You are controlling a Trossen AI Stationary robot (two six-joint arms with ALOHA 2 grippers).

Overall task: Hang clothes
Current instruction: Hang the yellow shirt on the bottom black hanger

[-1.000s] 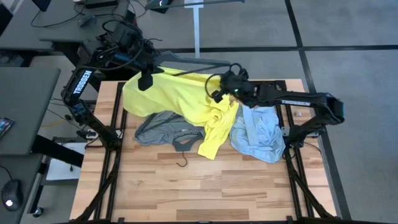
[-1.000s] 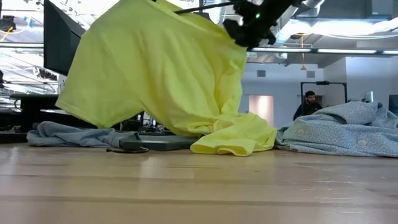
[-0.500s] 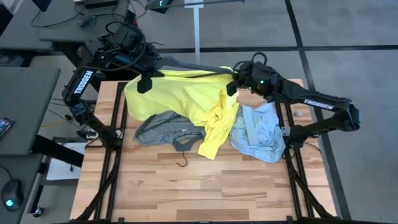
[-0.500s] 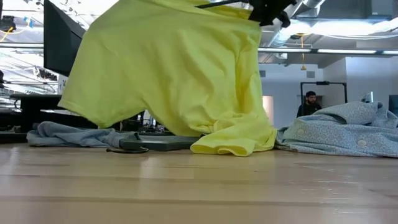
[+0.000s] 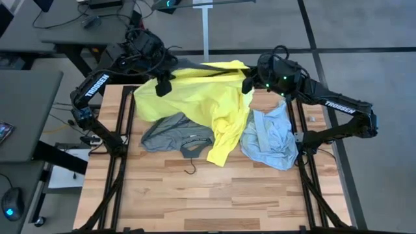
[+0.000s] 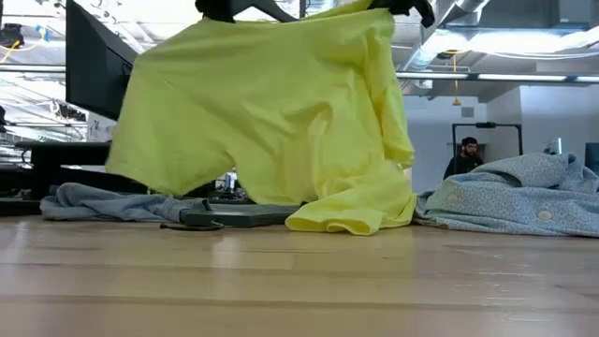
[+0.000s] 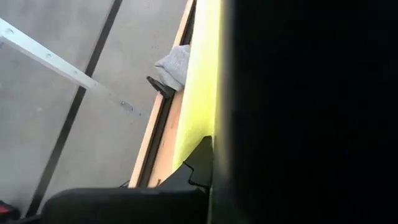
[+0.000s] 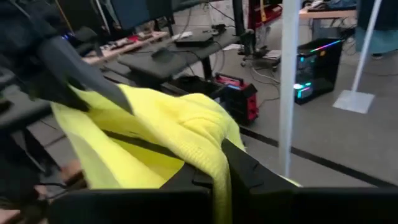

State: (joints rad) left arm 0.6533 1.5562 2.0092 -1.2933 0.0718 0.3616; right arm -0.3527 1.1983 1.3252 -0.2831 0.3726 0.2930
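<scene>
**Yellow T-shirt held up between both grippers at the far edge of the table**

The neon-yellow T-shirt (image 5: 198,97) hangs stretched between the two arms above the far side of the wooden table (image 5: 195,195). The right gripper (image 5: 250,81) is clamped shut on the shirt's upper edge; in the right wrist view the yellow fabric (image 8: 186,134) bunches between its dark fingers (image 8: 245,171). The left gripper (image 5: 164,81) is closed on a thin black hanger (image 5: 208,67) running along the top of the shirt between the two grippers. From the low view the shirt (image 6: 271,112) drapes down from the grippers, its lower hem resting in a fold on the table. The grey T-shirt (image 5: 172,133) lies flat on the table just below the yellow shirt, partly under it. The light-blue shirt (image 5: 270,136) lies crumpled on the table beside the yellow shirt's trailing end, beneath the right arm. A second hanger (image 5: 190,170) lies on the table near the grey T-shirt
</scene>
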